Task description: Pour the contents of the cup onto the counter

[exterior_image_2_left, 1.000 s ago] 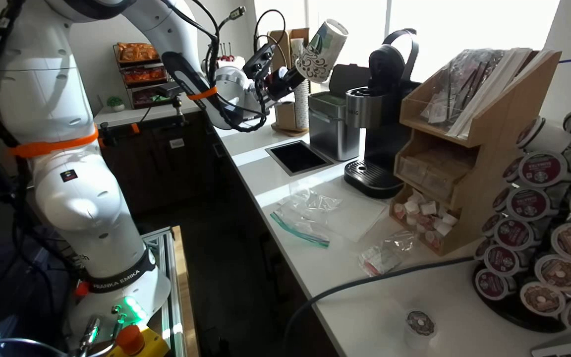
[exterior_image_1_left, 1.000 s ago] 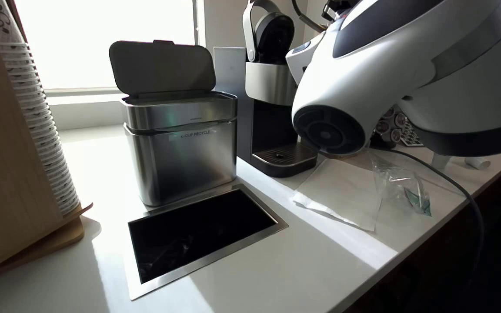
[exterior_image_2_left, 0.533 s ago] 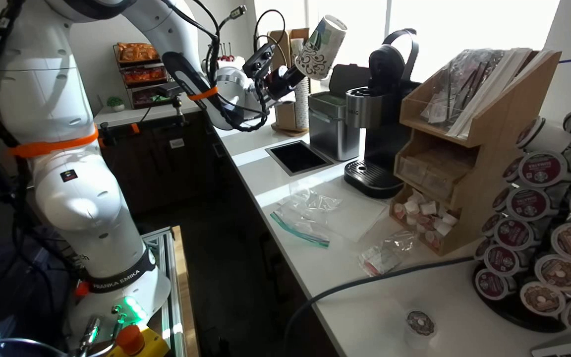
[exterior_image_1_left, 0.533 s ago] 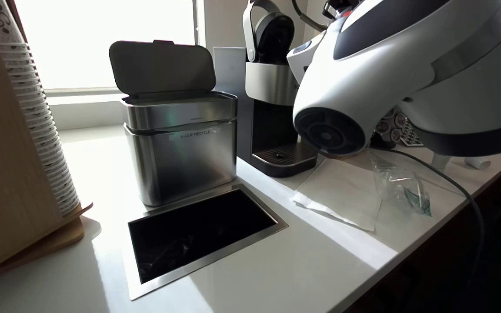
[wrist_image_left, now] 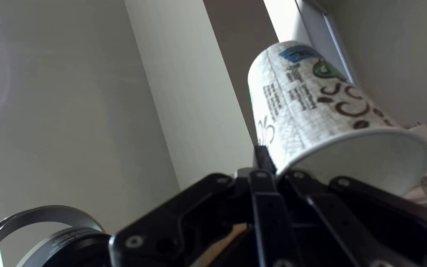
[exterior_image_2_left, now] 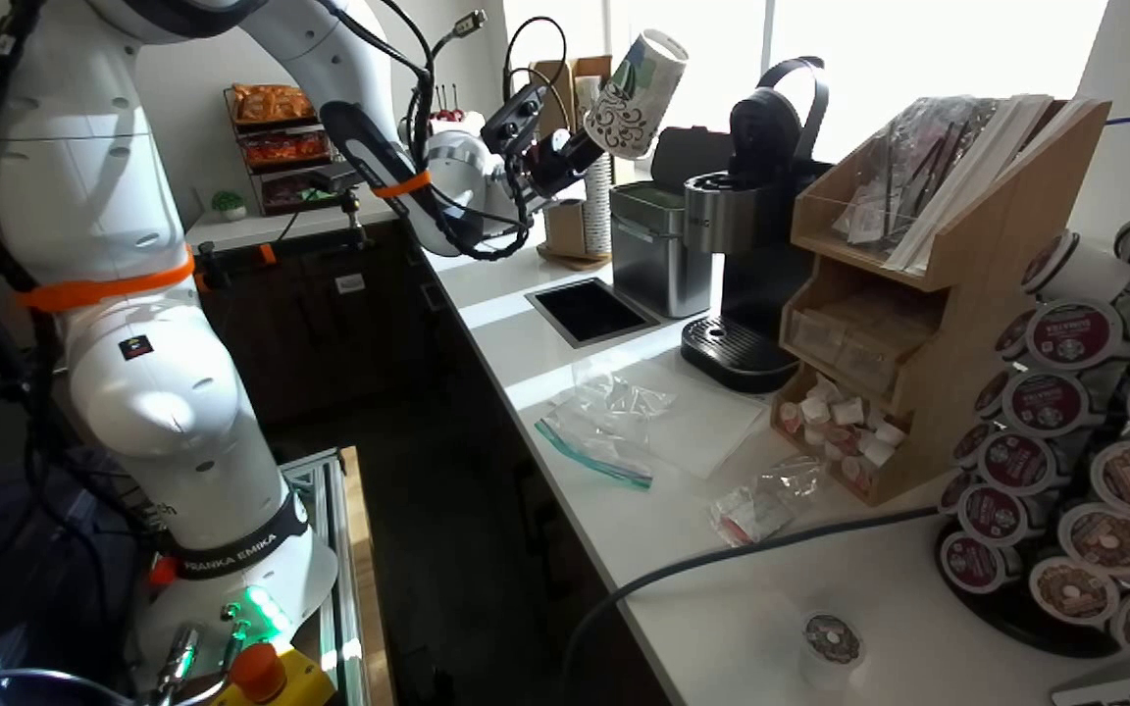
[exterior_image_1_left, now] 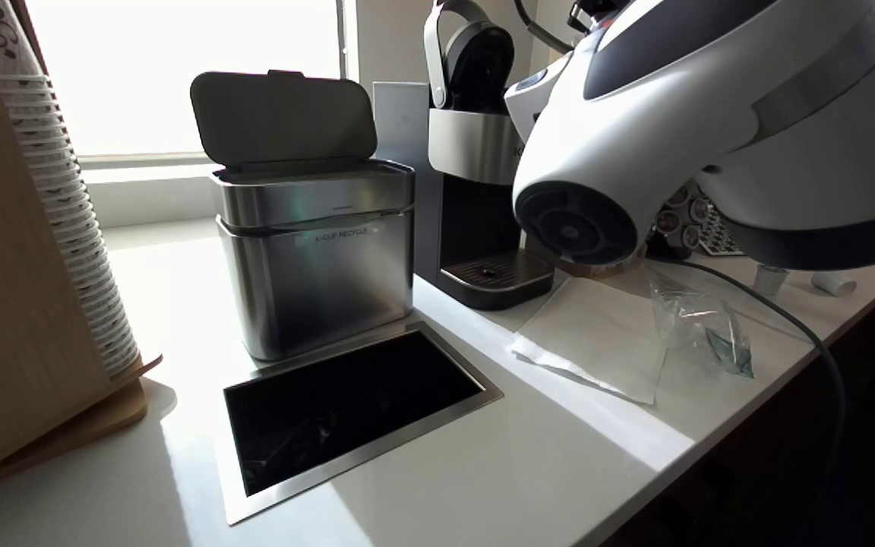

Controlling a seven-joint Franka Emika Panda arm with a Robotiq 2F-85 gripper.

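Tool (wrist_image_left: 274,165) pinches cup (wrist_image_left: 317,100) (interior (wrist_image_left: 365,159): wrist view only).

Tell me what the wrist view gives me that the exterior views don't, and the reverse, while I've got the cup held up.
Only the wrist view shows the open mouth of the cup, with part of its pale inside.

Only the exterior views show the metal-framed cut-out in the counter, the steel bin with its lid up, and the drip tray of the coffee maker.

Shared by the wrist view and an exterior view: the gripper holding the cup near its rim and, it seems, the coffee maker's raised handle.
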